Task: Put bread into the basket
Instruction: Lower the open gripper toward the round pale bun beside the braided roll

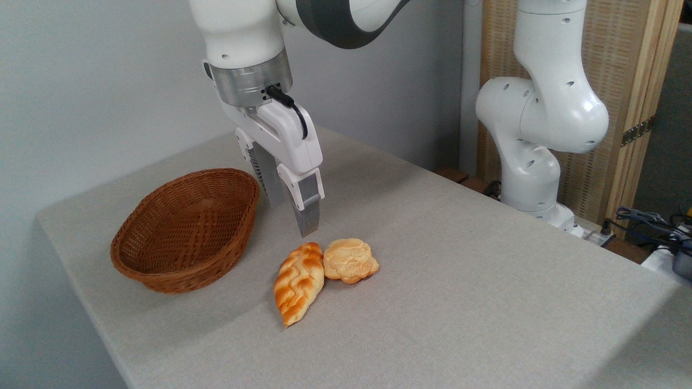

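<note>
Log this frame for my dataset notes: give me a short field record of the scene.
surface: grey table
basket: empty, left of the breads
bun: on the table, touching the braided loaf on its left
end effector: open, empty, hanging above the table between basket and breads
task state: bun not yet in basket
</note>
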Motion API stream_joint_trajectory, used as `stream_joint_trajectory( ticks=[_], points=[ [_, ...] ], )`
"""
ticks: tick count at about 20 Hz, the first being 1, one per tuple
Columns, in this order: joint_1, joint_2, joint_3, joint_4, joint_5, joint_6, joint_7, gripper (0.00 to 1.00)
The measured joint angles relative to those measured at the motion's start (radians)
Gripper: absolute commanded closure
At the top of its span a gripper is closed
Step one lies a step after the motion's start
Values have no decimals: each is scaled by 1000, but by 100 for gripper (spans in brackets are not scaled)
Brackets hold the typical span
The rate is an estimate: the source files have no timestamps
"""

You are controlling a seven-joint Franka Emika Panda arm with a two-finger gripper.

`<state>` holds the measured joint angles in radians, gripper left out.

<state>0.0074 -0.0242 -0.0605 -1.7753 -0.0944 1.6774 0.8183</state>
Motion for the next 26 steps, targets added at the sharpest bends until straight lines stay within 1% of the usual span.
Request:
stream_joint_trajectory(
  ticks=[19, 23, 26],
  points=[
    [0, 1, -12, 14, 0, 0, 0, 0],
    [0, 14, -12, 12, 0, 0, 2, 0],
    [0, 28, -12, 3, 0, -4, 23, 0]
  ],
)
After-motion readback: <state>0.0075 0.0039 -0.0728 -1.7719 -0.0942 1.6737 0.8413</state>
